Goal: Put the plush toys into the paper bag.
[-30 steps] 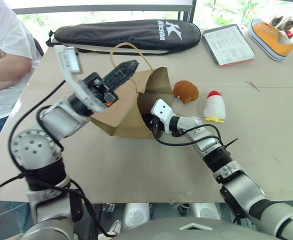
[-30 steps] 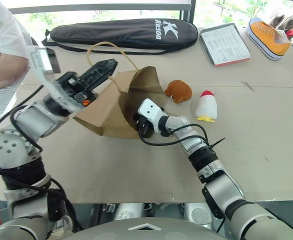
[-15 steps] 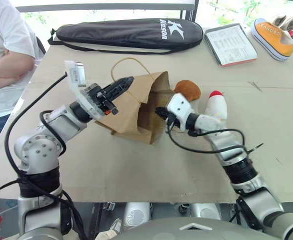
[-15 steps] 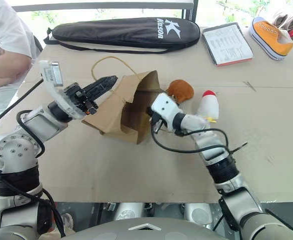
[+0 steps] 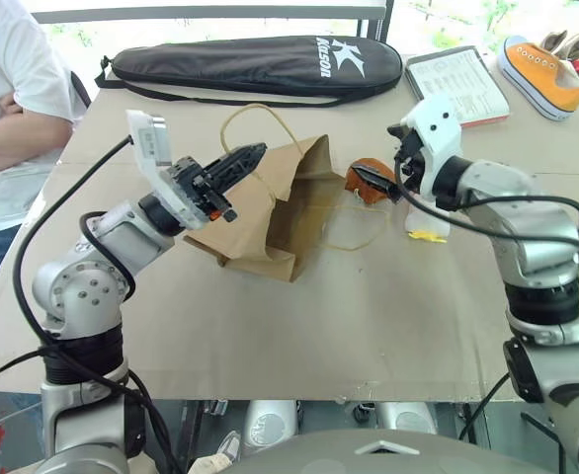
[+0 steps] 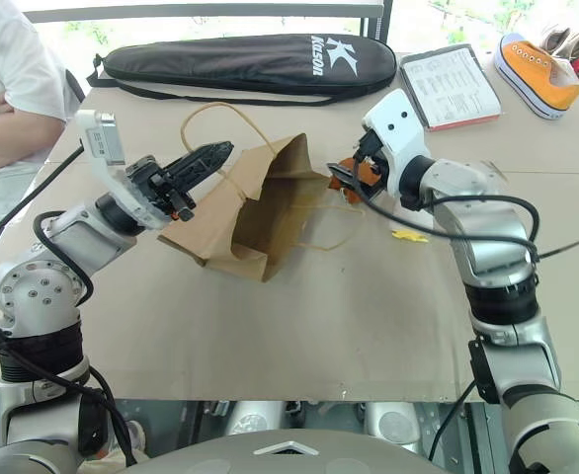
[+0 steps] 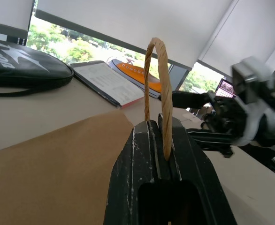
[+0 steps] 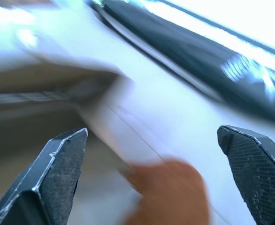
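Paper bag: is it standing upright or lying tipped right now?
Tipped. The paper bag lies on its side, mouth facing the orange-brown toy, while the left pincer pinches one cord handle.

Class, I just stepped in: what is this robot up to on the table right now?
It is packing plush toys into a paper bag. The left gripper is shut on one cord handle, holding the bag. The right gripper hovers open above the orange-brown plush toy, which lies on the table beside the bag's mouth, not yet packed.
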You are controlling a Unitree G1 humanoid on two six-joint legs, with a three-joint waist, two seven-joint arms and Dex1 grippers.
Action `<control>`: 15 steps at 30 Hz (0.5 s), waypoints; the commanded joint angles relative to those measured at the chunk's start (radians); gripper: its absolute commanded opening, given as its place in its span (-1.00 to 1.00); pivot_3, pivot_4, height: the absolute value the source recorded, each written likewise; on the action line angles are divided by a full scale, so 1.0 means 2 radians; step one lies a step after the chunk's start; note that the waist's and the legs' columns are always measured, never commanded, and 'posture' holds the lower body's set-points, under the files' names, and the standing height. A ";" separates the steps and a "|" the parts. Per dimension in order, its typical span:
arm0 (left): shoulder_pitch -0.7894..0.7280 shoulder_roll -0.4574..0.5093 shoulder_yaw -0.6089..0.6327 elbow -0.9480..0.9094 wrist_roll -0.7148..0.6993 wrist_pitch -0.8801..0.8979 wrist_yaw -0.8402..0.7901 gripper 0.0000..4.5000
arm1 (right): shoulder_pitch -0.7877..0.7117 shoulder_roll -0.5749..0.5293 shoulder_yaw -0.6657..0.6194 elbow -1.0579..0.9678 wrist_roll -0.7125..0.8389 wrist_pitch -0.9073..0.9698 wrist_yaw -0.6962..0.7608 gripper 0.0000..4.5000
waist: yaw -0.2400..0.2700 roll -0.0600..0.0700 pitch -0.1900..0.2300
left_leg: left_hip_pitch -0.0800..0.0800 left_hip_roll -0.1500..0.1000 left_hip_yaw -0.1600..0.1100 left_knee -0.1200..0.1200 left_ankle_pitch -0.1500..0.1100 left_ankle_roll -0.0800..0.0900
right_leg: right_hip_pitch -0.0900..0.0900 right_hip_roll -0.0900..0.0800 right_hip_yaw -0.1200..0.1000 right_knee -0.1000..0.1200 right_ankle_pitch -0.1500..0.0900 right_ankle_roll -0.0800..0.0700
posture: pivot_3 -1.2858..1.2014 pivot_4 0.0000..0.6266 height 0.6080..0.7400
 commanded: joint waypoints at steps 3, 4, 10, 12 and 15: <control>0.000 0.000 0.010 -0.011 0.014 -0.013 -0.012 -1.00 | -0.063 0.012 0.043 0.199 -0.042 -0.068 0.009 0.74 | -0.002 0.000 0.000 | 0.000 0.000 0.001 0.000 0.000 0.000 | -0.001 0.000 0.001 0.000 0.000 0.000 | 0.03 -0.52 1.00; 0.000 -0.001 0.011 -0.011 0.014 -0.013 -0.012 -1.00 | -0.068 0.013 0.046 0.217 -0.045 -0.078 0.011 0.58 | -0.002 0.000 0.000 | 0.000 0.000 0.001 0.000 0.000 0.000 | -0.001 0.000 0.001 0.000 0.000 0.000 | 0.03 -0.52 1.00; 0.026 -0.013 0.033 -0.033 -0.004 -0.012 0.004 -1.00 | -0.070 0.007 0.046 0.227 -0.041 -0.116 0.049 -0.62 | -0.001 0.000 0.000 | 0.000 0.001 0.001 0.000 0.000 0.000 | -0.001 0.000 0.001 0.000 0.000 0.000 | 0.03 -0.52 1.00; 0.029 -0.017 0.041 -0.035 -0.016 -0.009 0.009 -1.00 | -0.061 -0.002 0.037 0.199 -0.034 -0.114 0.057 -0.97 | 0.000 0.000 0.000 | 0.000 0.001 0.001 0.000 0.000 0.000 | -0.001 0.000 0.002 0.000 0.000 0.000 | 0.03 -0.52 1.00; 0.026 -0.024 0.056 -0.028 -0.051 0.001 0.026 -1.00 | -0.051 -0.009 -0.016 0.127 0.021 -0.062 0.070 -0.97 | 0.000 0.000 0.000 | -0.001 0.001 0.000 0.000 0.000 0.000 | -0.001 0.000 0.001 0.000 0.000 0.000 | 0.03 -0.52 1.00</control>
